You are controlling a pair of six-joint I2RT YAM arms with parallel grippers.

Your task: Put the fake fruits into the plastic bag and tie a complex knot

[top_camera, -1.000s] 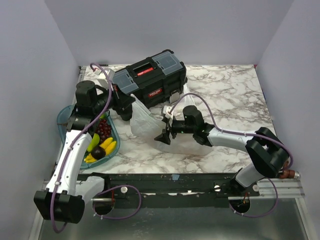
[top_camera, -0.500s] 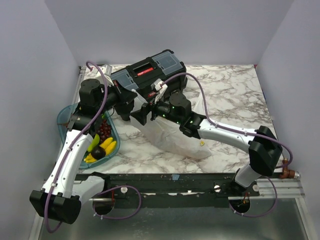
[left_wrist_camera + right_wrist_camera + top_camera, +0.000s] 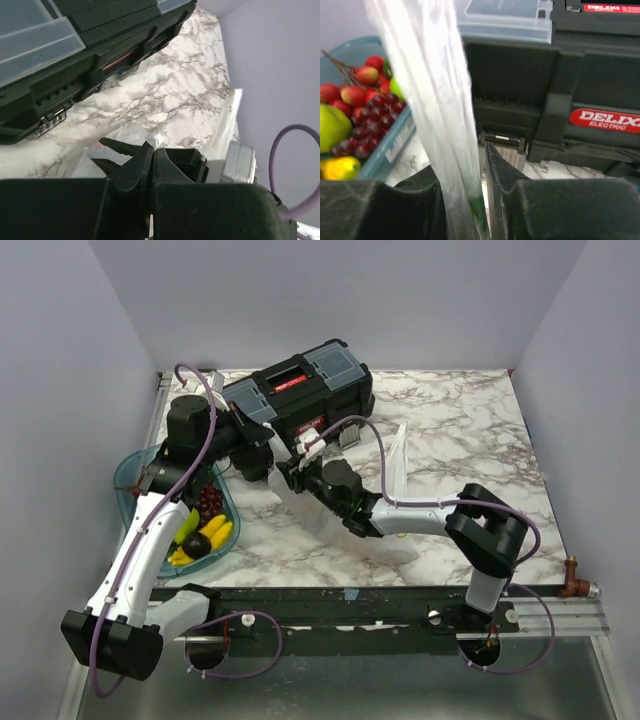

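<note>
The thin crinkly translucent whitish plastic bag (image 3: 435, 100) looks filmy and softly shiny, creased along its length. The small plastic fake fruits (image 3: 370, 100) in the teal translucent plastic oval tray (image 3: 125, 485) have smooth, glossy skins. The black hard-plastic toolbox (image 3: 345, 400) is matt and faintly grainy, with smooth clear grey-blue plastic lids (image 3: 505, 20) and a glossy red label (image 3: 605, 120), and the white marble-patterned table (image 3: 470, 430) looks smooth with a dull sheen.

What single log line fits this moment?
left tool: shut on plastic bag | right tool: closing on plastic bag | fake fruits: in teal tray
</note>
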